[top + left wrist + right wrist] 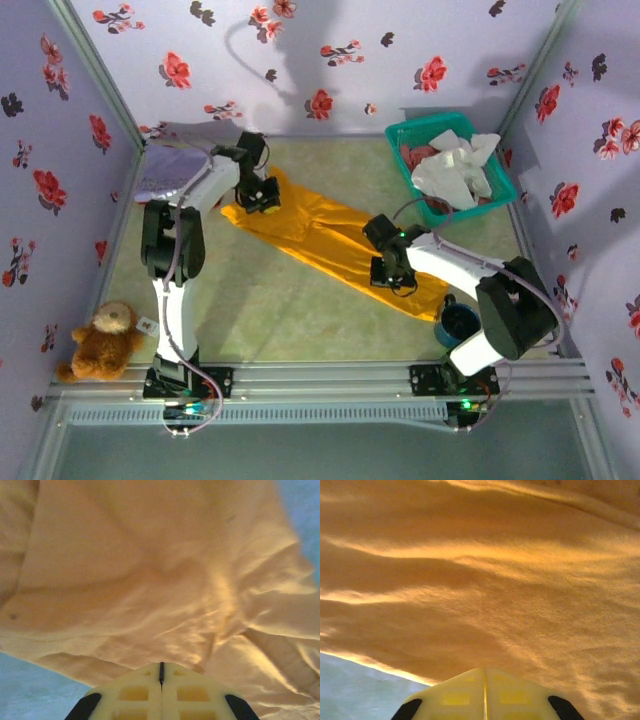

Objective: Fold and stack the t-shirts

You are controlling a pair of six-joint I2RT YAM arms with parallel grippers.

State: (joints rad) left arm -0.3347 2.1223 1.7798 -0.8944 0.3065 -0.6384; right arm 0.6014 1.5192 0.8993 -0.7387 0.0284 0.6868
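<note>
A bright orange-yellow t-shirt (pixel 320 228) lies stretched in a long diagonal band across the table, from back left to front right. My left gripper (pixel 265 197) is at its back-left end, shut on the cloth. In the left wrist view the fingers (pixel 135 692) meet with the shirt (pixel 150 570) running off their tips. My right gripper (pixel 393 272) sits at the shirt's near edge toward the front right, also shut on the cloth. The right wrist view has the closed fingertips (pixel 460 695) against rippled orange fabric (pixel 495 580). A lavender t-shirt (pixel 165 170) lies at the back left.
A teal basket (pixel 398 133) at the back right holds a crumpled white shirt (pixel 455 170) over a reddish one (pixel 412 155). A brown teddy bear (pixel 100 340) sits at the front left. A dark blue round object (pixel 460 322) stands by the right arm's base. Floral walls enclose the table.
</note>
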